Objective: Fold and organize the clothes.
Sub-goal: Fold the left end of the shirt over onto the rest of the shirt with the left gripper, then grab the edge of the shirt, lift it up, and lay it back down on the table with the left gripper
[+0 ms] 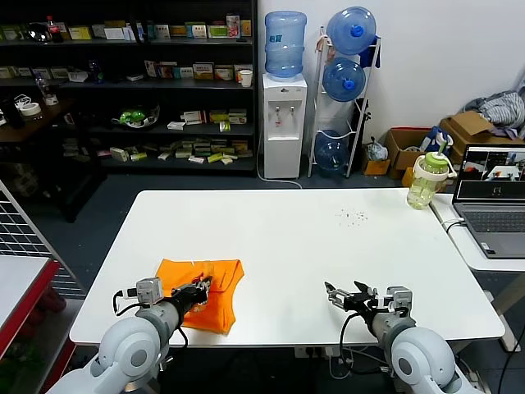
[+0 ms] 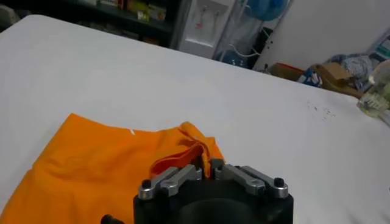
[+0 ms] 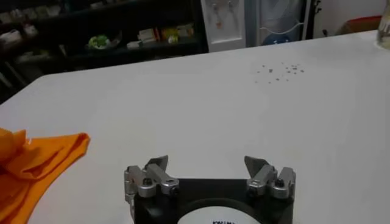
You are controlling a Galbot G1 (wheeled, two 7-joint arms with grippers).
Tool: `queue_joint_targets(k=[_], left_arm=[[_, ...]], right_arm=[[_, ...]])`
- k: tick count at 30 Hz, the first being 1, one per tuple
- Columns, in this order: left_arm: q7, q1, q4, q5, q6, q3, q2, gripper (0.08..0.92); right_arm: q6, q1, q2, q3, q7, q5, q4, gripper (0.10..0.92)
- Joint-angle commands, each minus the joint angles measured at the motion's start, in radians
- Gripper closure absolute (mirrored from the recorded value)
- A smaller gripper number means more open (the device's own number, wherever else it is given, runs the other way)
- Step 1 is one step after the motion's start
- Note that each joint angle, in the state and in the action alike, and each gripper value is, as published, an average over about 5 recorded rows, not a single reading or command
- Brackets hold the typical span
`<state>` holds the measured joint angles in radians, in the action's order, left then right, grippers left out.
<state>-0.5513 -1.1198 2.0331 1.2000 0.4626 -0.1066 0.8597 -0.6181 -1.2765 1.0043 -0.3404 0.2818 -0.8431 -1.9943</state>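
Orange cotton noted first: found the T-shirt folded into a rough rectangle, lying flat on the white table near the front edge, on the robot's left side. Saw rumpled layers, with a raised ridge of cloth along the side facing the middle of the table. Showed the same ridge in the left wrist view, T-shirt spreading out beneath it.

Found the left gripper down on top of the T-shirt, its tip right at that ridge. Looked again from its own wrist, left gripper against the fold; could not tell whether clenched on the cloth or released.

Found the right gripper low over bare table on the robot's right side, well apart from the T-shirt. Stood released, jaws spread wide, nothing between them. Confirmed from its own wrist: right gripper gaping over white tabletop, T-shirt off to one side.

Spotted a scatter of dark specks toward the far right of the table. Noted a pale green bottle on the table at its far right corner, beside a laptop on a neighbouring surface. Made out a water dispenser and stocked shelves behind.
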Motion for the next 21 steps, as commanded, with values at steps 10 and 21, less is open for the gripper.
queue_joint_targets(k=[10,21], left_arm=[[0.102,-0.048,-0.001,-0.025,0.006,-0.124,-0.145,0.501],[0.562,-0.087,-0.361,-0.094,-0.047,-0.162,-0.372,0.201]], right_arm=[[0.006,0.01,0.001,0.008,-0.012,-0.001,0.007,0.203],[0.018,0.004,0.004,0.003,-0.035,0.001,0.009,0.203]])
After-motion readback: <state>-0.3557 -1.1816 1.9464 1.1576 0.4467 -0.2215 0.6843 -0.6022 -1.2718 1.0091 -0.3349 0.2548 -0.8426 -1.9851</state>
